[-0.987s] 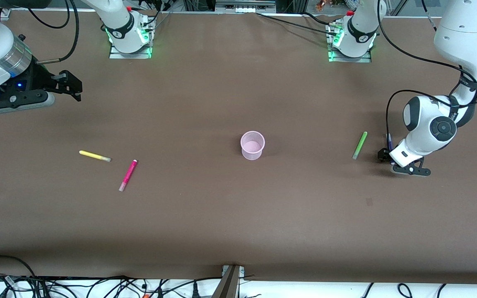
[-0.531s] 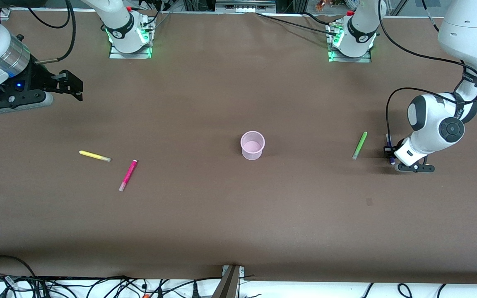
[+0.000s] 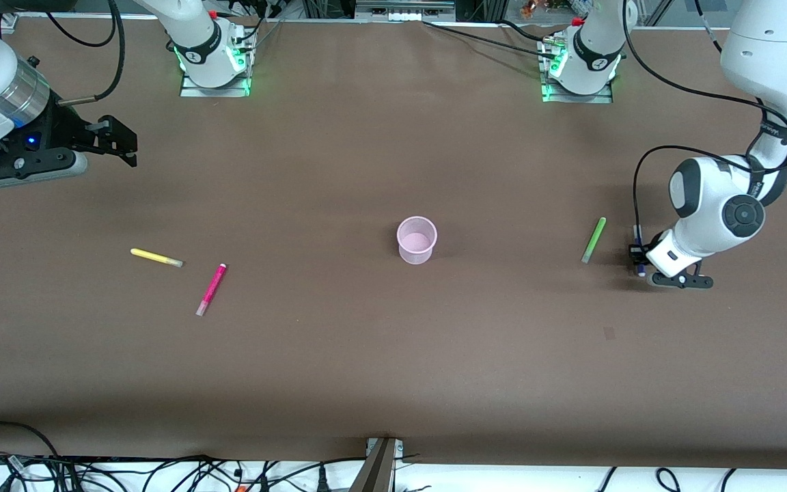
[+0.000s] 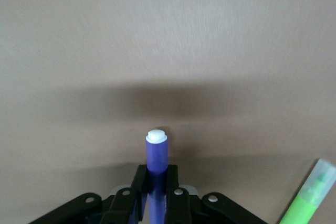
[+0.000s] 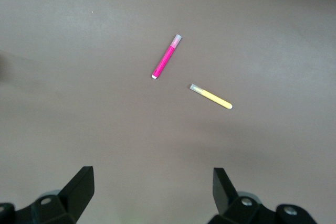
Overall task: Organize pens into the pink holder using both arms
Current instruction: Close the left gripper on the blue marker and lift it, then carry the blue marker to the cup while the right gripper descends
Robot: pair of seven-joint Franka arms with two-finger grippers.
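My left gripper (image 3: 638, 256) is low at the left arm's end of the table, shut on the dark blue-purple pen (image 4: 156, 153); its pale end sticks out past the fingers (image 4: 171, 182). The light green pen (image 3: 594, 240) lies on the table just beside them, also seen in the left wrist view (image 4: 307, 203). The pink holder (image 3: 417, 239) stands upright mid-table. The yellow pen (image 3: 156, 257) and magenta-pink pen (image 3: 211, 289) lie toward the right arm's end. My right gripper (image 3: 131, 146) hangs open and waits in the air, with both pens (image 5: 211, 96) (image 5: 166, 63) in its wrist view.
The brown table top (image 3: 393, 355) is bare apart from these things. Both arm bases (image 3: 212, 58) (image 3: 578, 65) stand at the edge farthest from the front camera. Cables run along the edge nearest to it.
The left gripper's fingers have come together on the blue-purple pen, and its wrist has shifted slightly. The right arm, the holder and the other pens have not moved.
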